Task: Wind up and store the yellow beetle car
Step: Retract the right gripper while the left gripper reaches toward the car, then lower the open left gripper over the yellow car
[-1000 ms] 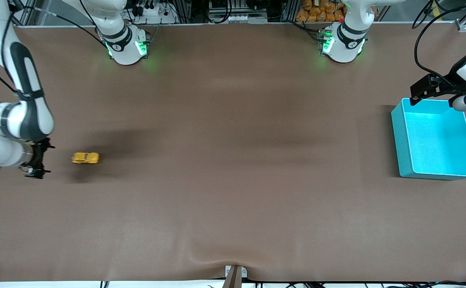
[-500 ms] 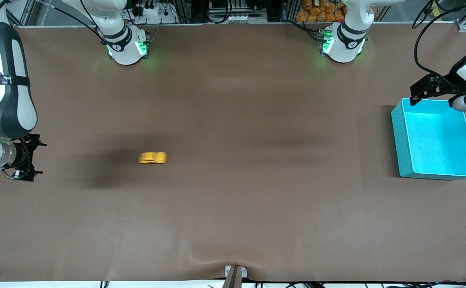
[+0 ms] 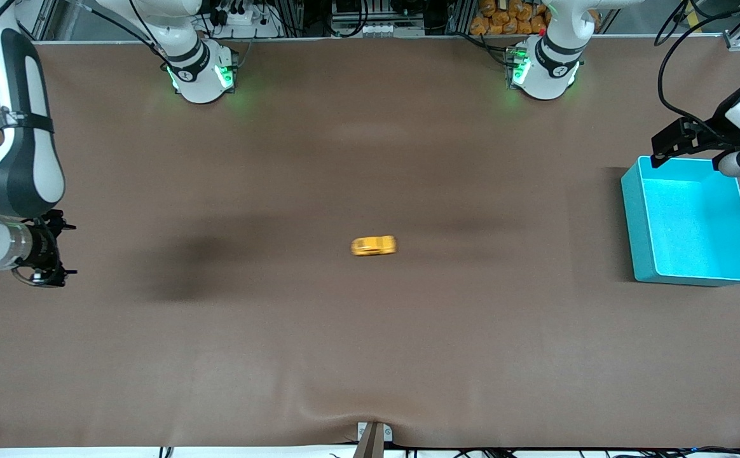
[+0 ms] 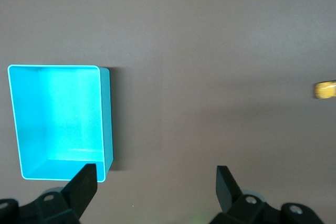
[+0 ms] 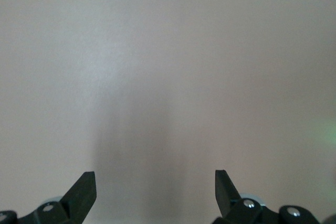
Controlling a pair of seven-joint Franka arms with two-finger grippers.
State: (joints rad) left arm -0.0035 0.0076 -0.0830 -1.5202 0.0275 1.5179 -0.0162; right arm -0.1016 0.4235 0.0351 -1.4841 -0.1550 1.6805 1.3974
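Observation:
The yellow beetle car (image 3: 374, 245) is alone on the brown table near its middle, blurred, with nothing touching it. It also shows at the edge of the left wrist view as the yellow beetle car (image 4: 325, 89). My right gripper (image 3: 65, 249) hangs open and empty at the right arm's end of the table, well away from the car. The right wrist view has only bare table between the right gripper (image 5: 155, 179) fingers. My left gripper (image 3: 662, 152) is open and empty over the teal bin's (image 3: 628, 191) corner nearest the bases. The left gripper (image 4: 156, 174) looks down beside the teal bin (image 4: 105, 119).
The teal bin is empty and stands at the left arm's end of the table. Both arm bases (image 3: 201, 73) stand along the edge farthest from the front camera. A small bracket (image 3: 373, 436) sits at the table edge nearest that camera.
The car has rolled from just beside the right gripper to the table's middle, toward the left arm's end. The right gripper drew back a little. The left arm has not moved.

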